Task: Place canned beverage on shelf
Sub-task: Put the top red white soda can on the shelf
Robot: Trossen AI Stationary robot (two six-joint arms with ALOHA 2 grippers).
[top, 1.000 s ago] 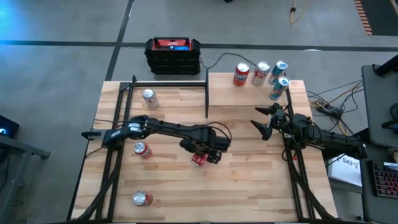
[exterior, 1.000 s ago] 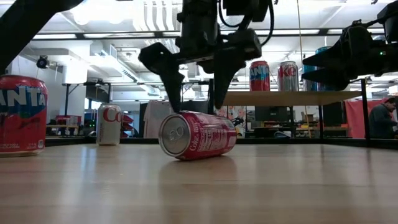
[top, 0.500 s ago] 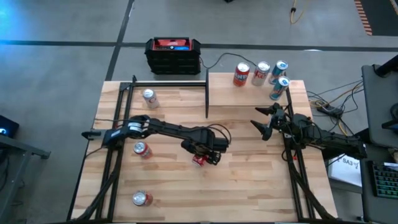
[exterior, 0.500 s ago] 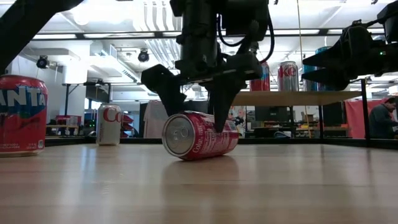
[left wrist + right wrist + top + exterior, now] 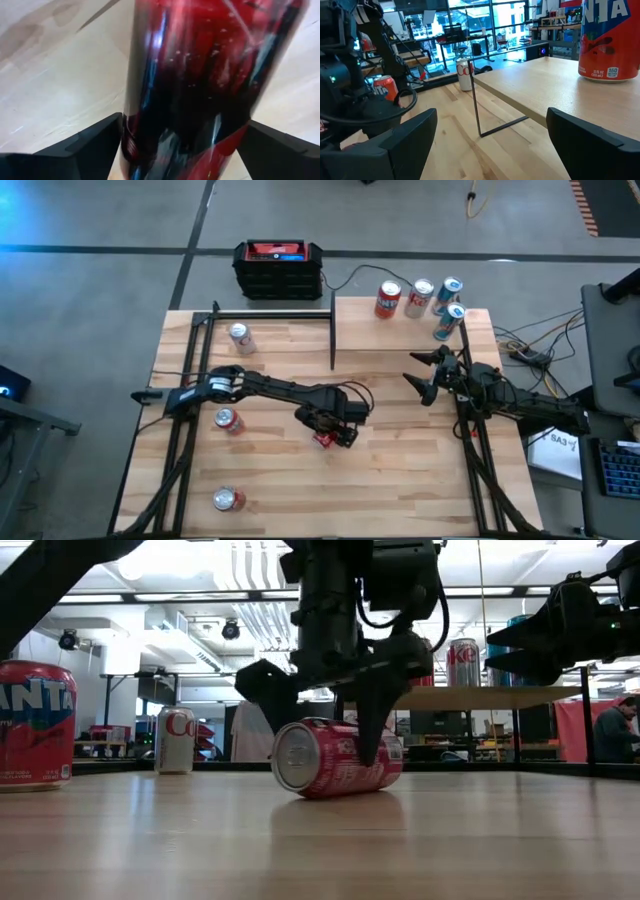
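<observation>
A red can (image 5: 335, 755) lies on its side on the table near the middle, and also shows as the red can (image 5: 322, 440) from above. My left gripper (image 5: 328, 730) points down over it, open, with one finger on each round side of the can (image 5: 190, 75). The shelf (image 5: 410, 330), a pale board on thin black posts, stands at the far right and carries several upright cans (image 5: 420, 298). My right gripper (image 5: 425, 375) hangs open and level near the table's right edge, with nothing between its fingers. My left gripper comes from above with its fingers (image 5: 375, 725) lying across the can and reaching down past its upper half. The can's sides (image 5: 127, 125) fill the gap between the fingers. I cannot tell whether the fingers touch it. The can rests on the table.
Loose cans stand on the table's left half: a silver one (image 5: 240, 337), a red one (image 5: 228, 420) and one (image 5: 228, 499) near the front edge. A black-and-red box (image 5: 278, 268) sits beyond the far edge. A thin black post (image 5: 332, 330) stands at the shelf's left end.
My left gripper has come down over the lying can, and its fingers have spread wider around it. The can has shifted a little toward the table's right and stays on its side.
</observation>
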